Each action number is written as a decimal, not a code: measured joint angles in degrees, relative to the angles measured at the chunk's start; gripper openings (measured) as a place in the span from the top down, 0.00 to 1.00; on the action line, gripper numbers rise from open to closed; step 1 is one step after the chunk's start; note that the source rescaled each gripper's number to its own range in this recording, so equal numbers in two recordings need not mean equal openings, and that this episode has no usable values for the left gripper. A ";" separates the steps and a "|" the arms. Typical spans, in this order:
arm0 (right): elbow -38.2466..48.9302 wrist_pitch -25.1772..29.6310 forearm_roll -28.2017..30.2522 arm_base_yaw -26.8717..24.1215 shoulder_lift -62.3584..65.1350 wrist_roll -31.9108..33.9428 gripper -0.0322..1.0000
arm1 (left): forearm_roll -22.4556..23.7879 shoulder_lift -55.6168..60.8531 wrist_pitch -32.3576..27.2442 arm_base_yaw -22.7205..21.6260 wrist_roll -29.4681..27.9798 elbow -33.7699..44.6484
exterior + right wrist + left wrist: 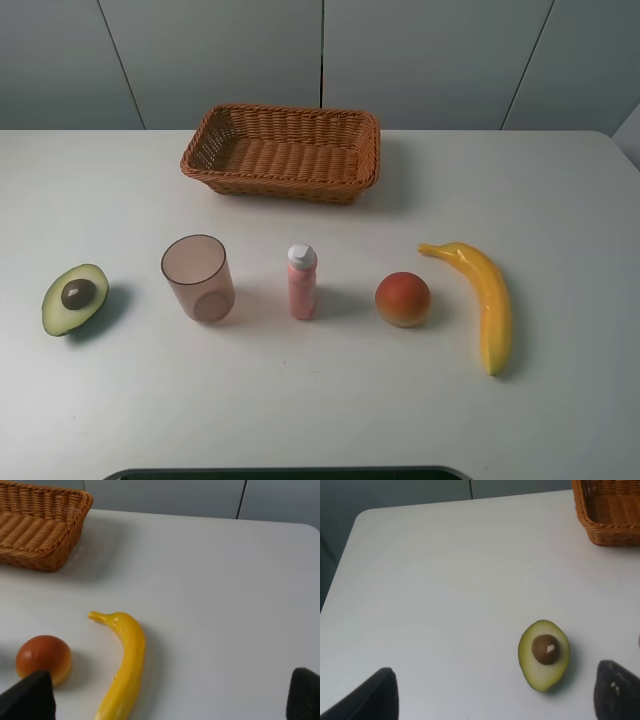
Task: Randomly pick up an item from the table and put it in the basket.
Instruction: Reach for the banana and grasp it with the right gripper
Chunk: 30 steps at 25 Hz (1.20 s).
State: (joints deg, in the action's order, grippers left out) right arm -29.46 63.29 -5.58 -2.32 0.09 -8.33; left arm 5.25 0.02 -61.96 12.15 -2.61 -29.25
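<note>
The long yellow banana [484, 301] lies on the white table [560, 200] at the right, stem end pointing toward the basket. It also shows in the right wrist view [124, 666]. The brown wicker basket [283, 151] stands empty at the back centre; its corner shows in the right wrist view [40, 527] and the left wrist view [607, 510]. No gripper shows in the exterior view. My right gripper [170, 700] is open and empty, its fingertips [30, 697] wide apart, short of the banana. My left gripper [495, 695] is open and empty near the halved avocado.
In a row across the table: a halved avocado [74, 297] at the left, a translucent pinkish cup [198, 277], a small pink bottle with a white cap [302, 281], and a round red-orange fruit [402, 298] beside the banana.
</note>
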 joint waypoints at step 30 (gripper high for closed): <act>0.00 0.00 0.00 0.00 0.00 0.00 0.00 | 0.00 0.00 0.00 0.00 0.00 0.00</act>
State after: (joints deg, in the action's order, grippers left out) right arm -29.46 63.29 -5.58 -2.32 0.09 -8.33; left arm 5.25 0.02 -61.96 12.15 -2.61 -29.25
